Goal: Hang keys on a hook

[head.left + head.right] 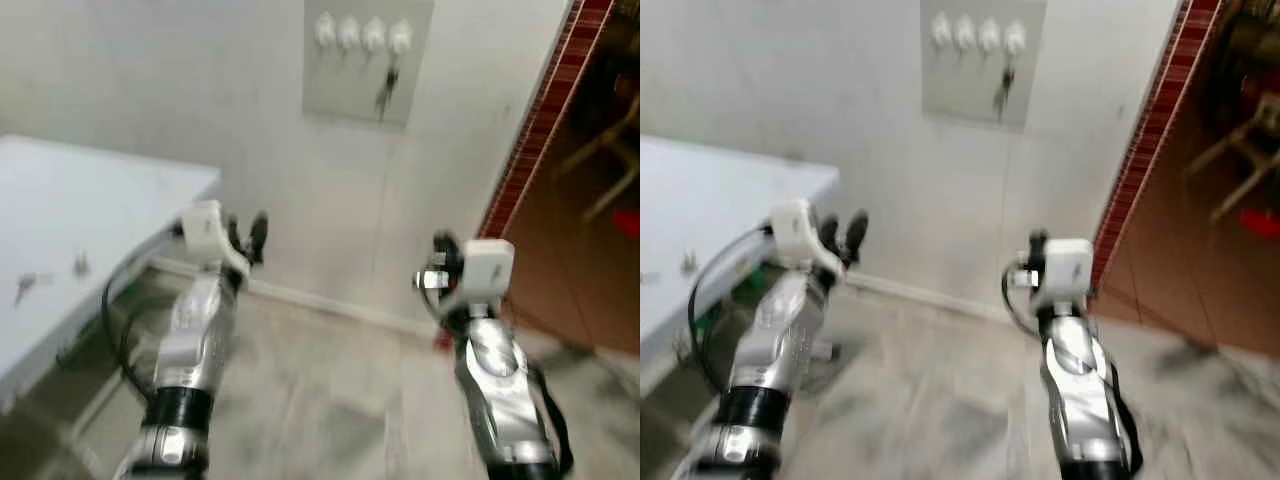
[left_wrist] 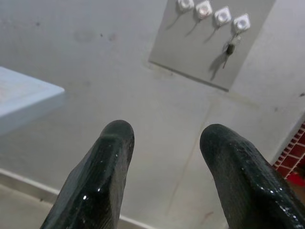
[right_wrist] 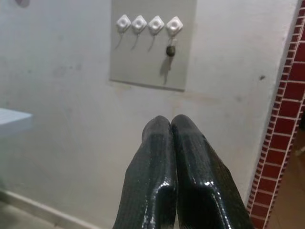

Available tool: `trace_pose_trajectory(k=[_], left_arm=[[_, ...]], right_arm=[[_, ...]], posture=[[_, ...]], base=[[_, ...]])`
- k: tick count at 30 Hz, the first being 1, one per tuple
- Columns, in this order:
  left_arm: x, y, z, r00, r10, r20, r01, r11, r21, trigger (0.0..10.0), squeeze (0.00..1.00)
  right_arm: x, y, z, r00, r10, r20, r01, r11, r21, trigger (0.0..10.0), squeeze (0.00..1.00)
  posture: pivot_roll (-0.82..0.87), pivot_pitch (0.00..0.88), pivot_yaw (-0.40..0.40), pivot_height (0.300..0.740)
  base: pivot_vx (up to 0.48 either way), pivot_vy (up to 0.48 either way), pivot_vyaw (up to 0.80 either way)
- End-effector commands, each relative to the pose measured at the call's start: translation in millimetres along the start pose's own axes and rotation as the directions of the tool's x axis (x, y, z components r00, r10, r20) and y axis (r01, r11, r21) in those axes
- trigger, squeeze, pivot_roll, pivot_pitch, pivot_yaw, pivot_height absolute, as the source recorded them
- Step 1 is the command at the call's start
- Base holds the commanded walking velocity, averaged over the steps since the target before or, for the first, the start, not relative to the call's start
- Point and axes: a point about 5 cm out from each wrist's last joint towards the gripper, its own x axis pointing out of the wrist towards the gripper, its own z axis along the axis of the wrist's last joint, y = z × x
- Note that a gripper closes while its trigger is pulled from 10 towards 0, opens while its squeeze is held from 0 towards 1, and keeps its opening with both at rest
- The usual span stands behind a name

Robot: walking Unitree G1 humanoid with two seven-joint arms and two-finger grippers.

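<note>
We see a white table (image 1: pixel 90 210) at our left, set against a pale plastered wall (image 1: pixel 200 90), with a few small objects (image 1: pixel 50 275) on its top, too blurred to name. To our right a red brick column (image 3: pixel 286 119) edges the wall, and a light tiled floor (image 1: pixel 330 400) lies below.

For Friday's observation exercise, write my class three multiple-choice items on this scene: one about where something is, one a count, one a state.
1. Where do the keys hang?
A. on the end hook nearest the brick strip
B. on the end hook farthest from it
C. on the table

2. How many white hooks are on the grey board?
A. two
B. four
C. six

3. How are the right gripper fingers?
A. wide apart
B. pressed together
C. clamped on keys

Answers: 1 A, the keys dangle below the hook beside the red brick strip. 2 B, four white hooks sit in a row. 3 B, the two black fingers touch with nothing between them.
</note>
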Motion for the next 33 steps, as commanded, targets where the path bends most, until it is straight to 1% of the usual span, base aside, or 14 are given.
trace_pose_trajectory(k=[1, 8, 10, 14, 17, 18, 23, 27, 33], left_arm=[[1.6, -0.3, 3.7, 1.0, 0.0, 0.006, 0.0, 1.0, 0.006, 10.0, 0.0], [1.8, -0.8, 3.5, 1.0, 0.004, 0.003, -0.004, 1.0, 0.004, 10.0, 0.0], [1.7, 0.1, 3.0, 1.0, 0.025, 0.0, -0.025, 1.0, 0.004, 10.0, 0.0], [1.7, -2.4, 3.6, 1.0, 0.004, 0.014, -0.004, 1.0, -0.007, 10.0, 0.0], [1.8, -2.9, 3.7, 1.0, 0.006, 0.016, -0.006, 1.0, -0.008, 10.0, 0.0], [1.9, -3.5, 3.6, 1.0, 0.001, 0.014, -0.001, 1.0, -0.021, 10.0, 0.0], [2.4, -3.3, 3.9, 1.0, 0.0, 0.012, 0.0, 0.999, -0.034, 10.0, 0.0], [2.6, -3.2, 4.7, 1.0, -0.004, 0.016, 0.005, 1.0, -0.027, 10.0, 0.0], [2.5, -2.7, 5.0, 1.0, 0.0, 0.017, 0.0, 1.0, -0.025, 10.0, 0.0]], right_arm=[[2.4, -1.2, 6.0, 1.0, -0.009, 0.022, 0.009, 1.0, 0.007, 10.0, 0.0], [2.3, 0.1, 7.0, 1.0, -0.004, 0.024, 0.004, 1.0, 0.006, 10.0, 0.0], [2.2, 0.2, 7.0, 1.0, -0.003, 0.024, 0.003, 1.0, 0.006, 10.0, 0.0], [2.5, -0.2, 7.0, 1.0, -0.001, 0.023, 0.001, 1.0, 0.005, 10.0, 0.0], [2.8, -0.4, 7.1, 1.0, 0.0, 0.023, 0.0, 1.0, 0.005, 10.0, 0.0], [2.9, -0.2, 7.4, 1.0, 0.0, 0.024, 0.0, 1.0, 0.006, 10.0, 0.0], [3.4, 0.3, 7.9, 1.0, 0.002, 0.026, -0.002, 1.0, 0.007, 10.0, 0.0], [4.1, 0.7, 8.7, 1.0, 0.005, 0.029, -0.005, 1.0, 0.008, 10.0, 0.0], [4.3, 1.6, 8.9, 0.999, 0.01, 0.031, -0.01, 1.0, 0.01, 10.0, 0.0]], posture=[[0.0, 0.0, -0.023, 0.74], [0.0, 0.0, -0.025, 0.74], [0.0, 0.0, -0.025, 0.74], [0.0, 0.0, -0.028, 0.74], [0.0, 0.0, -0.029, 0.74], [0.0, 0.0, -0.029, 0.74], [0.0, 0.0, -0.03, 0.74], [0.0, 0.0, -0.03, 0.74], [0.01, 0.0, -0.031, 0.74]], base=[[0.326, 0.0, 0.0], [0.321, 0.0, 0.0], [0.0, 0.0, 0.0], [0.0, 0.0, 0.0], [0.0, 0.0, 0.0], [0.0, 0.0, 0.0], [0.0, 0.0, 0.0], [0.0, 0.0, 0.0], [0.311, 0.0, 0.0]])
